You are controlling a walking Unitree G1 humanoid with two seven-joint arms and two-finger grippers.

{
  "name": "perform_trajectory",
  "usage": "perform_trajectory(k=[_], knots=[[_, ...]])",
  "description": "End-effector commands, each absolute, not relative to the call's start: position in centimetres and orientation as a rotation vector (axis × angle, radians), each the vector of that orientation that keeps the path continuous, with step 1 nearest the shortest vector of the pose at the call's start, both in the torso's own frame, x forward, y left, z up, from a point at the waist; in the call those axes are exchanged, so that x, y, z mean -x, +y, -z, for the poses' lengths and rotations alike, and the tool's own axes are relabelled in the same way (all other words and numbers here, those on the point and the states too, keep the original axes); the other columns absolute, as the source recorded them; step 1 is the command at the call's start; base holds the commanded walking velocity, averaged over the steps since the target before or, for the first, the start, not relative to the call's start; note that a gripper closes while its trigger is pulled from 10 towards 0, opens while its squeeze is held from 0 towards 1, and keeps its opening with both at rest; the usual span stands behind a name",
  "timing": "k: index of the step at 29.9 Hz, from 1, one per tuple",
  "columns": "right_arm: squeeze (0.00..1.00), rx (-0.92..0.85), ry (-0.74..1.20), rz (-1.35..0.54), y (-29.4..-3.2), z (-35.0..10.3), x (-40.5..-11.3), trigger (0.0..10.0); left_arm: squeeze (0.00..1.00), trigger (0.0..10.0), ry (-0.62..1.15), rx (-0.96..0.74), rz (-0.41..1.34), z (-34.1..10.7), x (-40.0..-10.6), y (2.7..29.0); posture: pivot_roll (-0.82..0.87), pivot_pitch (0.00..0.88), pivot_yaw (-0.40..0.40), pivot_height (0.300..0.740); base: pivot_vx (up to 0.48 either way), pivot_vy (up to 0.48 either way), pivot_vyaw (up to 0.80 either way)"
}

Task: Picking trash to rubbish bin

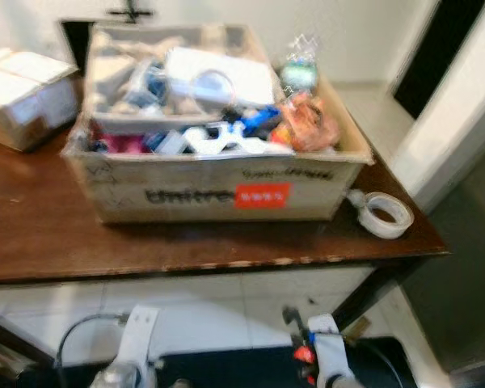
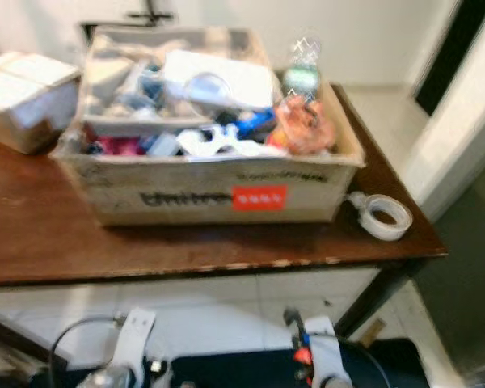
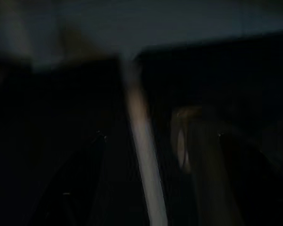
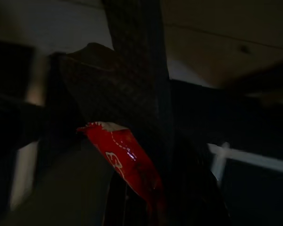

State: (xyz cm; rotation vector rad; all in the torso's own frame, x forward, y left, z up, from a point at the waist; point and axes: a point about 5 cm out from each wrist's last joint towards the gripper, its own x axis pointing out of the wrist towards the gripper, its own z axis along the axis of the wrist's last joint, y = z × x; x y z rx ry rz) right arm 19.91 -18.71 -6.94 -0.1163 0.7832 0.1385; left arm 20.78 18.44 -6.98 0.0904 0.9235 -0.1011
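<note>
1. Nearest the head camera, both silver arms hang low below the near edge of the dark brown wooden table [image 1: 32, 234]; the left gripper [image 1: 133, 339] and right gripper [image 1: 307, 347] are blurred there, with a small red patch at the right one.
2. From the right wrist view, that patch is a red crinkled plastic wrapper [image 4: 127, 162] with white print, pinched between the right gripper's dark fingers [image 4: 137, 108].
3. Seen from the left wrist view, the picture is nearly black; whether the left gripper's fingers are apart or together cannot be told.
4. On the table's middle stands a large cardboard box with a red label [image 1: 218, 190], crammed with mixed clutter, including an orange crumpled bag [image 1: 307, 121] at its right end.
5. Beside the box, near the table's right front corner, lies a white roll of tape [image 1: 385, 214].
6. At the table's left back corner sits a smaller pale cardboard box [image 1: 24, 97].
</note>
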Motion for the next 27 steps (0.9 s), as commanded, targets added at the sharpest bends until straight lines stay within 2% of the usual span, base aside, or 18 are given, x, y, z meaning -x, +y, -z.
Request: perform_trajectory(k=[1, 6, 9, 22, 27], knots=[[0.0, 0.11, 0.823, -0.126, -19.0, 7.51, -18.89, 10.0, 0.0, 10.0, 0.943, -0.08, 0.104, 7.24, -20.39, 18.31, 0.02, 0.161, -0.047, 0.74, 0.0, 0.0, 0.8], [0.0, 0.124, 0.815, -0.105, -19.08, 7.44, -18.98, 10.0, 0.0, 10.0, 0.937, -0.078, 0.112, 7.12, -20.59, 18.22, 0.02, 0.165, -0.044, 0.74, 0.0, 0.0, 0.78], [0.0, 0.093, 0.834, -0.031, -19.7, 7.49, -18.96, 10.0, 0.0, 10.0, 0.934, -0.076, 0.118, 7.06, -20.69, 18.17, 0.02, 0.165, -0.042, 0.74, 0.0, 0.0, 0.0], [0.0, 0.085, 0.841, -0.032, -19.59, 7.6, -18.79, 10.0, 0.0, 10.0, 0.924, -0.062, 0.162, 6.83, -21.08, 17.73, 0.02, 0.167, -0.039, 0.74, 0.0, 0.0, 0.0], [0.0, 0.082, 0.84, -0.031, -19.56, 7.58, -18.83, 10.0, 0.0, 10.0, 0.924, -0.059, 0.152, 6.78, -21.16, 17.85, 0.02, 0.168, -0.04, 0.74, 0.0, -0.421, 0.0]])
